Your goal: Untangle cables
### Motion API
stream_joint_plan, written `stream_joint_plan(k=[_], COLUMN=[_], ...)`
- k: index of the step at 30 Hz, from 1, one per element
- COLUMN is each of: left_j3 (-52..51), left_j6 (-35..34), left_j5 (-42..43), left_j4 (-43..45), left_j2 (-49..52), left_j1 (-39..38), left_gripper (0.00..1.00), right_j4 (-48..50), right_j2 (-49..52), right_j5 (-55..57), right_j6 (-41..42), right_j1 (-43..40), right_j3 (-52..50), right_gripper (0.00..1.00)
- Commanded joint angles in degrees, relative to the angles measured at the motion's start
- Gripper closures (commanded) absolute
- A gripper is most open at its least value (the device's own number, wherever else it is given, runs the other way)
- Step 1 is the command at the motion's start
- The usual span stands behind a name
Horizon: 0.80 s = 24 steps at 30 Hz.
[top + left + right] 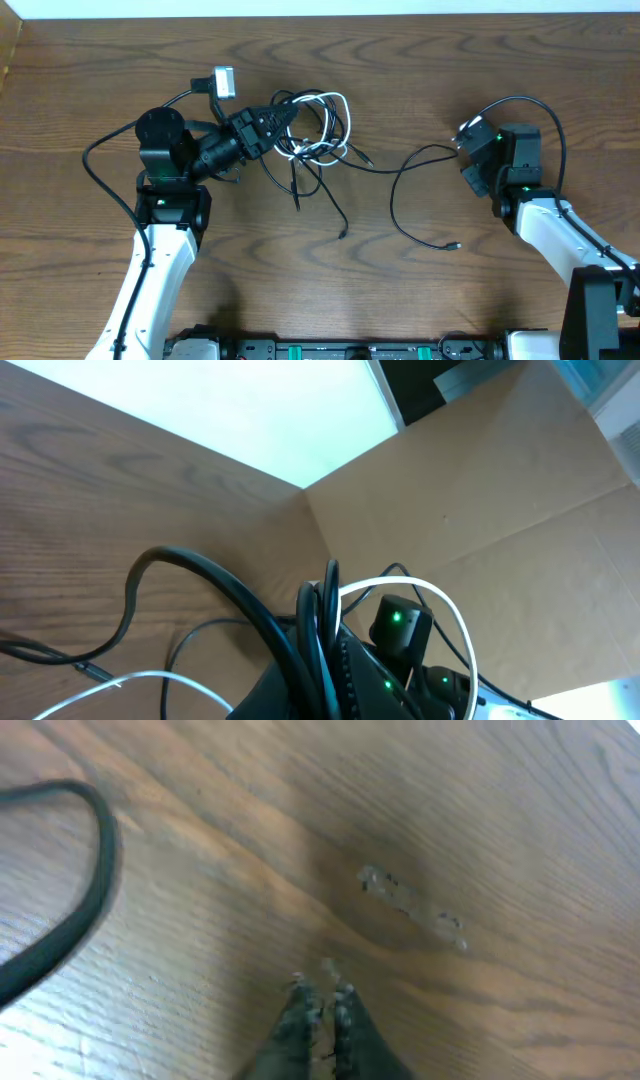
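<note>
While the tangle of cables [318, 140] hangs above the wooden counter left of center, mostly black with one white cable [338, 108] looped on top, one black strand trails right to a small plug [455, 245]. Left tool [283, 118] is clenched on the cables at the tangle's left edge. Right tool [320, 1005] is low over bare counter, fingertips almost together, nothing between them.

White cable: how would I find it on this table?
Look at the middle of the wooden table, just right of the left gripper, where cords hang in a tangle. Looped through it is the white cable, the only pale cord among black ones.
</note>
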Motion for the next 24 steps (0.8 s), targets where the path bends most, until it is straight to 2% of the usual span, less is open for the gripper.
stream_joint_plan(k=[1,2,3,4,11,17,20,24], left_j3=[0.8,0.8,0.8,0.8,0.8,0.8,0.8,0.8], left_j6=[0.0,0.8,1.8,2.5,2.5,2.3,0.9,-2.3], left_j5=[1.4,1.4,1.4,1.6,1.6,0.4,-3.0,-9.8], left_j4=[0.5,0.5,0.5,0.5,0.5,0.5,0.5,0.5], left_j2=[-0.8,-0.8,-0.8,-0.8,-0.8,-0.8,-0.8,-0.8], left_j1=[0.2,0.2,0.2,0.2,0.2,0.2,0.2,0.1], left_gripper=[0.92,0.92,0.92,0.92,0.92,0.92,0.92,0.92], right_j4=[1.4,2.2,2.8,3.5,8.0,8.0,8.0,8.0], right_j2=[0.0,0.0,0.0,0.0,0.0,0.0,0.0,0.0], right_j5=[-7.8,-10.8,-13.3,-16.2,-38.6,-56.4,-68.2,-76.9], right_j6=[1.7,2.0,2.4,2.4,2.8,2.8,2.8,3.4], right_j1=[-0.1,-0.1,-0.1,-0.1,-0.1,-0.1,-0.1,-0.1], right_j3=[0.0,0.0,0.0,0.0,0.0,0.0,0.0,0.0], right_gripper=[0.75,0.64,0.21,0.01,0.01,0.01,0.01,0.01])
